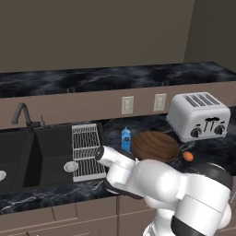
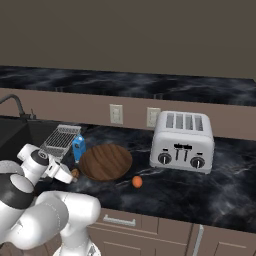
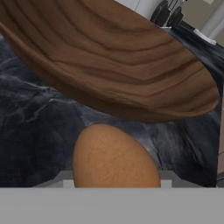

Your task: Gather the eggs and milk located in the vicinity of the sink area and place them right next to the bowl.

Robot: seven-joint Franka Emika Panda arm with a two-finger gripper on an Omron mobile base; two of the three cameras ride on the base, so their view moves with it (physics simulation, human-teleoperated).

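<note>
Egg in claw: orange-brown oval egg (image 3: pixel 114 157) is held, just beside wide brown wooden bowl (image 3: pixel 113 65).
Second egg: orange egg (image 2: pixel 137 181) is seen on black marble worktop (image 2: pixel 200 195).
Milk: small blue carton (image 2: pixel 78 148) stands touching bowl.

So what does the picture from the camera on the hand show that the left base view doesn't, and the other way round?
Only the hand view shows an egg up close, filling the foreground just before the bowl's underside, on the dark counter.

Only the left base view shows the sink with its faucet, the white wire rack, the blue milk beside the bowl, and another egg on the bowl's toaster side.

Both show the wooden bowl and part of the toaster.
</note>
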